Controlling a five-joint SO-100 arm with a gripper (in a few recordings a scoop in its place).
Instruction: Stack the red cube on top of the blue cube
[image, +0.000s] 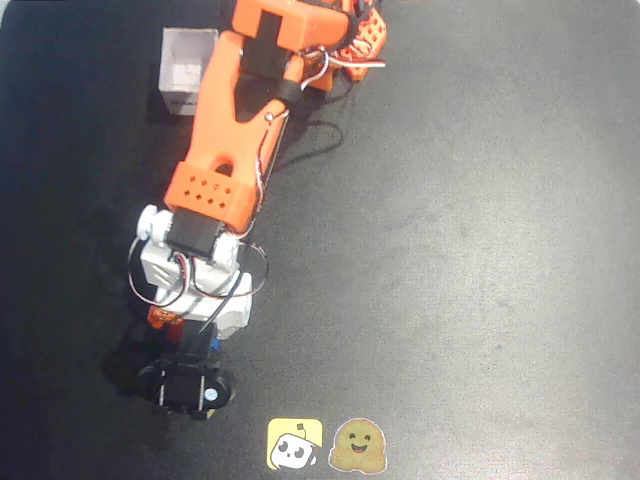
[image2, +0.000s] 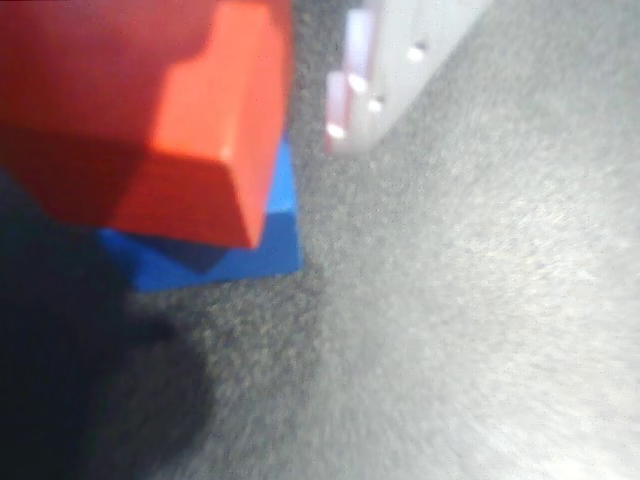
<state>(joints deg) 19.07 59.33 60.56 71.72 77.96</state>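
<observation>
1. In the overhead view the gripper (image: 180, 335) sits low at the lower left of the dark table (image: 480, 250), mostly hidden under the white wrist; whether its jaws are clenched or released cannot be told.
2. In the wrist view a pale finger (image2: 385, 75) stands just right of the red cube (image2: 190, 150).
3. The red cube covers most of the blue cube (image2: 255, 245); contact is unclear.
4. A white box (image: 188, 72) stands near the arm's base, well apart.
5. Two stickers (image: 325, 445) lie at the bottom edge.
</observation>
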